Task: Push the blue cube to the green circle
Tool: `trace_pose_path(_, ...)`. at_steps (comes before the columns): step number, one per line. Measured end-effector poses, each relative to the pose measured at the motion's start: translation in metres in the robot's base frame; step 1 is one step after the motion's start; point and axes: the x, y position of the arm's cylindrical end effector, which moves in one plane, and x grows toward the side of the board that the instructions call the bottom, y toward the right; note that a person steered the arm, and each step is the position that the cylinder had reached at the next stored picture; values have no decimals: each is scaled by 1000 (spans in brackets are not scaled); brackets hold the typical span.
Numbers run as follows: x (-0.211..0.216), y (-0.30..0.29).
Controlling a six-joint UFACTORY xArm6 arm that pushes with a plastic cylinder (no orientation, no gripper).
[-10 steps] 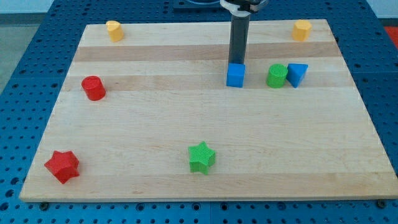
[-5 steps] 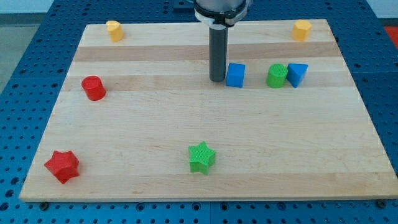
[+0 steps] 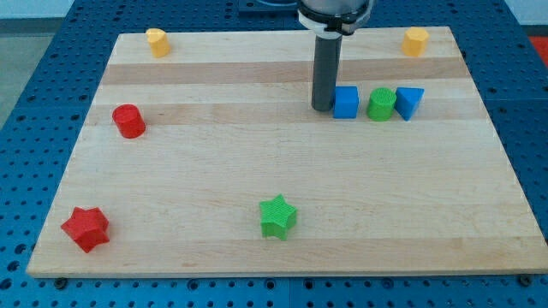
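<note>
The blue cube sits on the wooden board at upper right of centre. My tip touches the cube's left side. The green circle, a short green cylinder, stands just right of the cube with a narrow gap between them. A blue triangular block touches the green cylinder on its right.
A red cylinder is at the left and a red star at the bottom left. A green star is at bottom centre. Yellow blocks sit at the top left and top right corners.
My tip went from behind the blue cube to its left side, then pushed it right. The cube now lies closer to the green cylinder.
</note>
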Motion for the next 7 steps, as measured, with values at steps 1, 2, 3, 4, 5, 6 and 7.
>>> trace_pose_path(1, 0, 0)
trace_pose_path(2, 0, 1)
trace_pose_path(3, 0, 9)
trace_pose_path(4, 0, 9)
trace_pose_path(5, 0, 10)
trace_pose_path(6, 0, 18)
trace_pose_path(7, 0, 18)
